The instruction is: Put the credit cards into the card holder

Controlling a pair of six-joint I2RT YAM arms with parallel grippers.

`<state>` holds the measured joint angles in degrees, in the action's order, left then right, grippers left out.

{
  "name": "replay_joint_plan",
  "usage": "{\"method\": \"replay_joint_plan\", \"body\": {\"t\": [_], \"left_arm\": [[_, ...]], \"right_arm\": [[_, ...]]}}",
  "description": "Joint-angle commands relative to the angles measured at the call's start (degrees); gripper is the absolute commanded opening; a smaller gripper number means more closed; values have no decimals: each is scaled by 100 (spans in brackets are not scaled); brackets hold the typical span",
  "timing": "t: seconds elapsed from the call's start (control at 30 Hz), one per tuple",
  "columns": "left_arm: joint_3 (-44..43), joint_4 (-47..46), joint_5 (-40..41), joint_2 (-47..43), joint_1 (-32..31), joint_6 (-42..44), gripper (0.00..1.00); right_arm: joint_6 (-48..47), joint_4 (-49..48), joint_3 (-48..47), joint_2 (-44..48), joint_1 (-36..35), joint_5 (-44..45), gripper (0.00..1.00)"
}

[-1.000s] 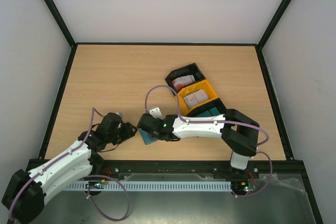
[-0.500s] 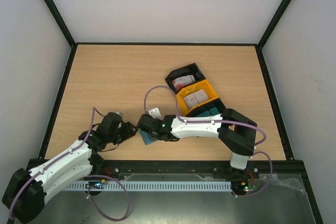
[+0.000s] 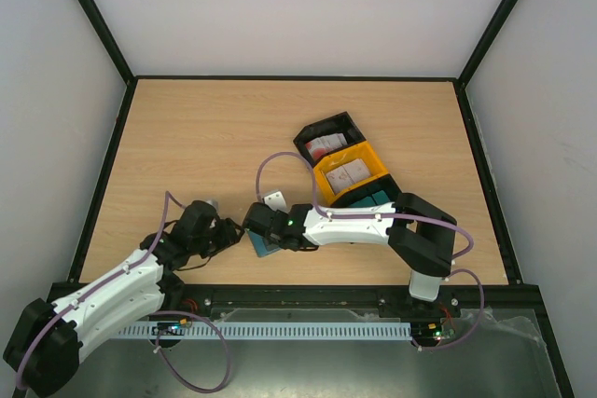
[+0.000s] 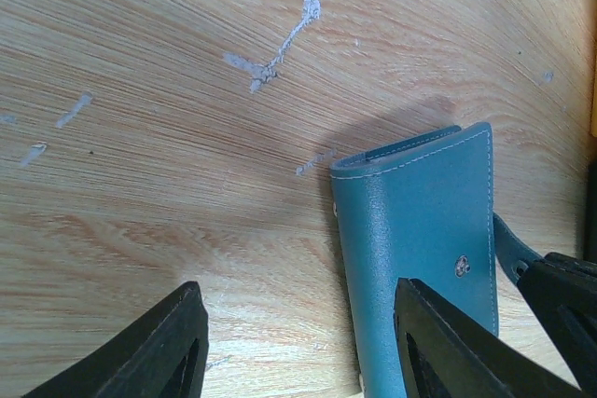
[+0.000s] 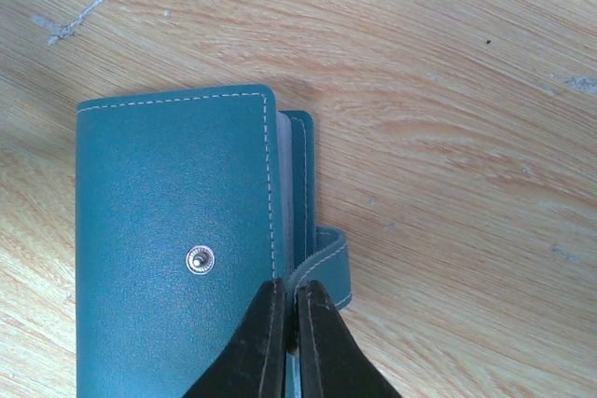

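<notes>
Open table (image 3: 205,137) lies left and beyond the card holder (image 3: 263,248); the bin tray (image 3: 323,176) blocks the far right.

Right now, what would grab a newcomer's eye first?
A closed teal card holder lies on the table near the front, the right hand pinched shut at its tab edge, the left hand open beside it. Farther back, cards sit in a black bin and a yellow bin.

Enclosed at back and sides by plain white walls (image 3: 298,6). Floored with a light wood-grain tabletop (image 3: 233,137), marked by pale scuffs (image 4: 275,44). Edged with black frame rails (image 3: 298,77). Lit evenly, with soft shadows.
</notes>
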<state>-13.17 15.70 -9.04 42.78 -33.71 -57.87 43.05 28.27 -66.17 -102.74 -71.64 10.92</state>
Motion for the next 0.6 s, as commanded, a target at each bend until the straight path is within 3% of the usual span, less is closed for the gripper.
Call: {"method": "replay_joint_plan", "body": {"t": [0.0,0.57], "left_arm": [[60,-14,-59,-18,18,57,56],[342,-565,-364,62,13,-151,60]], "right_arm": [[128,203,-149,38,1,167,4],[-81,-731,80,190,234,-347,2]]}}
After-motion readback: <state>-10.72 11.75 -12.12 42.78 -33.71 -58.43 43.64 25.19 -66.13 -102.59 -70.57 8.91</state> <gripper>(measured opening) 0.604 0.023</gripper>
